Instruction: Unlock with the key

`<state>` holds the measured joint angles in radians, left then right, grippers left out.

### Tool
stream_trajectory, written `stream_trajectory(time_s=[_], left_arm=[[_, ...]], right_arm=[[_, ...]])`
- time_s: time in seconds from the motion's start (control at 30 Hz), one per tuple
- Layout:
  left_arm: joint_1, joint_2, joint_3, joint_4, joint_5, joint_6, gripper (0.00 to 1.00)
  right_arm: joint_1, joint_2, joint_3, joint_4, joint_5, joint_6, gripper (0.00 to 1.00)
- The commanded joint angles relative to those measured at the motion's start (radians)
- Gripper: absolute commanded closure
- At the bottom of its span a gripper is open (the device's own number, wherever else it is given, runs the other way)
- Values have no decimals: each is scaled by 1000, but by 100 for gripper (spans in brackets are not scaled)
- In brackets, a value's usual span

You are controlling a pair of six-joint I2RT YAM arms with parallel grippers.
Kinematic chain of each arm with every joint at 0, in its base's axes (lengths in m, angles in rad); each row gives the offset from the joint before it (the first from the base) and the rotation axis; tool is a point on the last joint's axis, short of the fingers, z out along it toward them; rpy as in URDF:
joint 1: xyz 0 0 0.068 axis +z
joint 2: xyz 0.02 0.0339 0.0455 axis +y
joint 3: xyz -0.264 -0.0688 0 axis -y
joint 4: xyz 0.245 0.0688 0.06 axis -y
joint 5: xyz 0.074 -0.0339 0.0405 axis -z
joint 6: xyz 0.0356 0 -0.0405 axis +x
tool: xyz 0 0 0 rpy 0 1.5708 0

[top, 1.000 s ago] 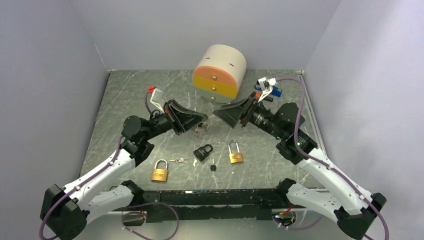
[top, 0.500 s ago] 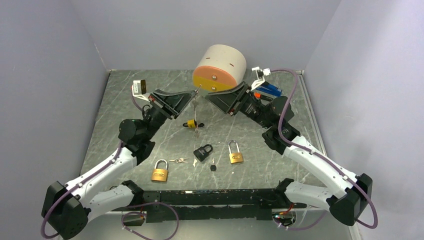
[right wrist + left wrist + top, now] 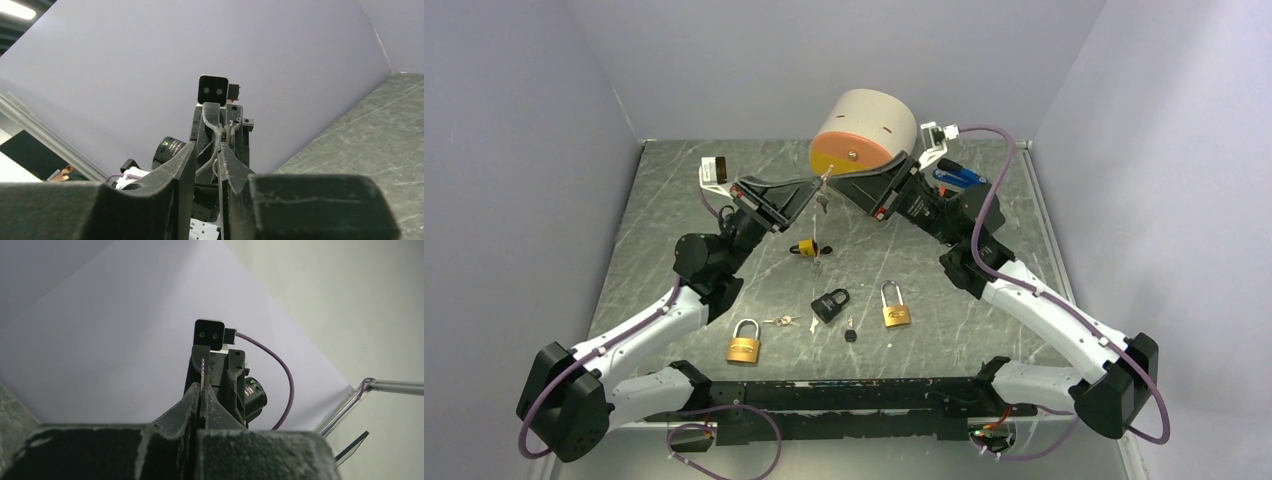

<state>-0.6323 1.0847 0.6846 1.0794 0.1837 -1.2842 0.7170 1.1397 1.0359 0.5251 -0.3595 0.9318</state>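
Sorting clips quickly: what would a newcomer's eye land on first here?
The left hand and right hand meet nearly tip to tip in mid-air, just before the round cream-and-orange box at the table's back. The left hand pinches a thin key blade; padlocks lie scattered beneath them.

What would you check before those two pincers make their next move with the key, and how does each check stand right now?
1. Left pincer shut on the key: ok, its thin blade sticks out between the fingers.
2. Right pincer gripping too: cannot tell; thin metal sits in its narrow gap.
3. A padlock held ready: not ok; black padlock, left brass padlock and right brass padlock lie on the table.
4. Small yellow padlock hanging or lying: cannot tell.
5. Room from the round box behind: cannot tell.
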Motion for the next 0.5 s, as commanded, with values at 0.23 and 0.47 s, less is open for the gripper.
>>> stream_trajectory(time_s=[0.23,0.47], left_arm=[[-4,17,10,110,-32,-42,97],[-5,35,19,126,-23,-50,98]], right_arm=[[5,22,90,-71,-10,-33,63],[5,56,129,-106,-48,-28,78]])
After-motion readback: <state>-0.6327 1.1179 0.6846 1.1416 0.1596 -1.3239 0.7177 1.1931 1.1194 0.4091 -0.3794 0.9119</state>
